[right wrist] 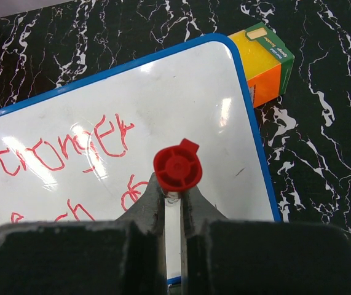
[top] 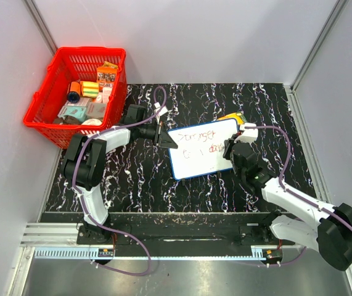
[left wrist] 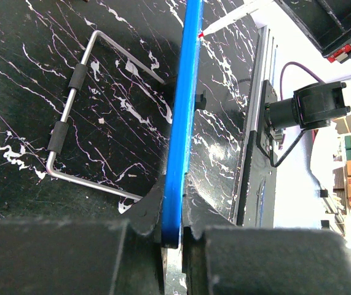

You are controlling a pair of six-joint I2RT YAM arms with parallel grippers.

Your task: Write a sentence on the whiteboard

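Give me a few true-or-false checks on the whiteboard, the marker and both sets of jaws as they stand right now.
1. The left jaws are shut on the blue frame of the whiteboard. True.
2. The whiteboard is blank. False: the sentence runs in red strokes over two lines.
3. The right jaws grip the marker, its red end facing the wrist camera. True.
4. The orange box lies in the red basket. False: it lies on the table at the board's far right corner, outside the basket.
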